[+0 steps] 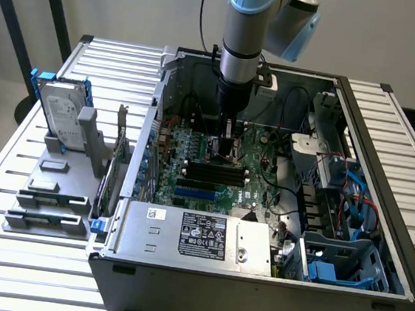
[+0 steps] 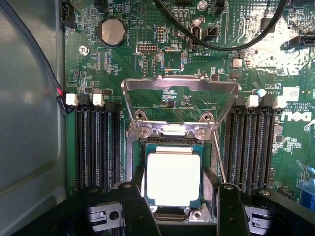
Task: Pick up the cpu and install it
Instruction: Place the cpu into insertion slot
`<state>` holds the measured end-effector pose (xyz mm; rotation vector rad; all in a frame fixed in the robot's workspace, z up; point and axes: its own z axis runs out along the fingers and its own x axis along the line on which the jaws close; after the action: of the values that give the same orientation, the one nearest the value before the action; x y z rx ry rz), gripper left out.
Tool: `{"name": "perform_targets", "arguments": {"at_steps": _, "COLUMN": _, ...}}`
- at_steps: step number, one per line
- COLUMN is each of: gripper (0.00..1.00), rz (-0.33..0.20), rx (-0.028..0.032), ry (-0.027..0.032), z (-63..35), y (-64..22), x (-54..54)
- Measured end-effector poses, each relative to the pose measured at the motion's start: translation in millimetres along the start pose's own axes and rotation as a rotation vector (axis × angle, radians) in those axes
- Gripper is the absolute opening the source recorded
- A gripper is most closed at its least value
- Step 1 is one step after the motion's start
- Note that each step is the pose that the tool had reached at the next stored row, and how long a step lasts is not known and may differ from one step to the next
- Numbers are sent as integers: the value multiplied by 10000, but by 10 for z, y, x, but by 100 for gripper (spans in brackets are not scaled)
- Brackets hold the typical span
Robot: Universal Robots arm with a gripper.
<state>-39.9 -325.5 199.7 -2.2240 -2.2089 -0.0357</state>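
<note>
The cpu [image 2: 173, 177], a small square chip with a shiny silver top and a thin pale rim, lies level in the socket [image 2: 208, 142] on the green motherboard [image 2: 123, 54]. My gripper [image 2: 174, 191] straddles it, with the black fingers [image 2: 132, 196] against its two opposite sides. The socket's metal load frame [image 2: 179, 84] stands swung open beyond the chip. In the exterior view my gripper [image 1: 226, 156] reaches straight down into the open computer case [image 1: 254, 279], low over the middle of the board.
Black memory slots [image 2: 93, 147] flank the socket on both sides, and black cables [image 2: 221, 42] cross the board beyond it. Outside the case, at the exterior view's left, a grey stand [image 1: 52, 184] holds a silver hard drive with a blue bracket [image 1: 62, 114] and memory sticks [image 1: 113, 168].
</note>
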Motion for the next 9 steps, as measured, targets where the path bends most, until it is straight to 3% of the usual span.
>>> {"name": "perform_targets", "arguments": {"at_steps": 9, "gripper": 55, "rz": 6, "rx": 0, "ry": -7, "z": 13, "y": 4, "x": 4}}
